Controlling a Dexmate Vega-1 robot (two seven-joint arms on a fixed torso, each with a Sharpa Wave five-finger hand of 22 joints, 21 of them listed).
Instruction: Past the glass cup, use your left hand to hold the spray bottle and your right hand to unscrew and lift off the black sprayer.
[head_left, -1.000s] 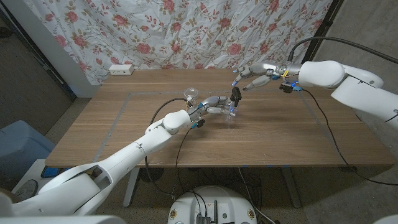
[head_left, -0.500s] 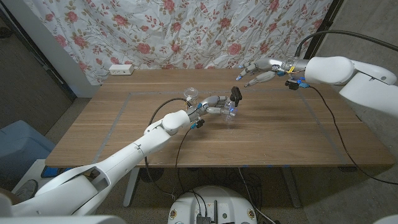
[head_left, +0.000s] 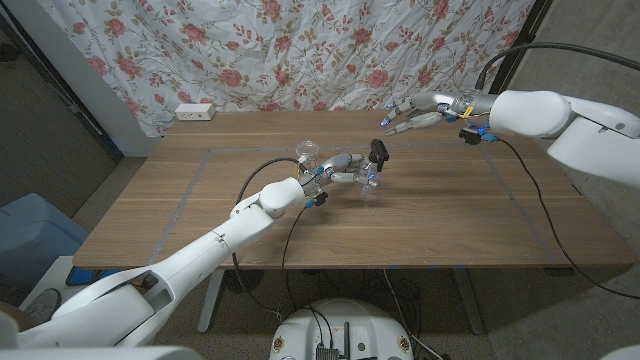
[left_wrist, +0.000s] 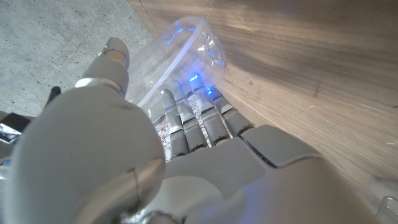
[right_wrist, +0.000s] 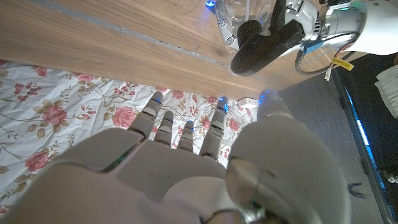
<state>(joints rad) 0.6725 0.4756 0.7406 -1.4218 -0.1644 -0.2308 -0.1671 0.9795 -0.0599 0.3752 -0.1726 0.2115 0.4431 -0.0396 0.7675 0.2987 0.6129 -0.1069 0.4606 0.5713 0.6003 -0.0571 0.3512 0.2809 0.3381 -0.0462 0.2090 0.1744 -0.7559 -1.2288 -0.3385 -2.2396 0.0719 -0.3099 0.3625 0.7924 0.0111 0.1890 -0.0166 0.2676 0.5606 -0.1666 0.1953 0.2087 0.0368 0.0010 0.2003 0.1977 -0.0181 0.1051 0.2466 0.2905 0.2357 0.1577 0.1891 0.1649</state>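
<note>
From my head camera the spray bottle (head_left: 369, 180) is tiny, and my left hand (head_left: 343, 167) covers most of its clear body, so I can't judge how firmly I hold it. The glass cup (head_left: 308, 152) is too small to read. On my right wrist feed the picture's edge cuts off the black sprayer (right_wrist: 264, 48). I can't tell whether it is unscrewed.

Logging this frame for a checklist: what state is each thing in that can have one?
Spray bottle: upright, gripped by left hand.
Black sprayer: on the bottle, not lifted off.
Left hand: wrapped around the bottle.
Right hand: empty, fingers apart, in the air away from the sprayer.
Glass cup: standing on the table, untouched.
</note>
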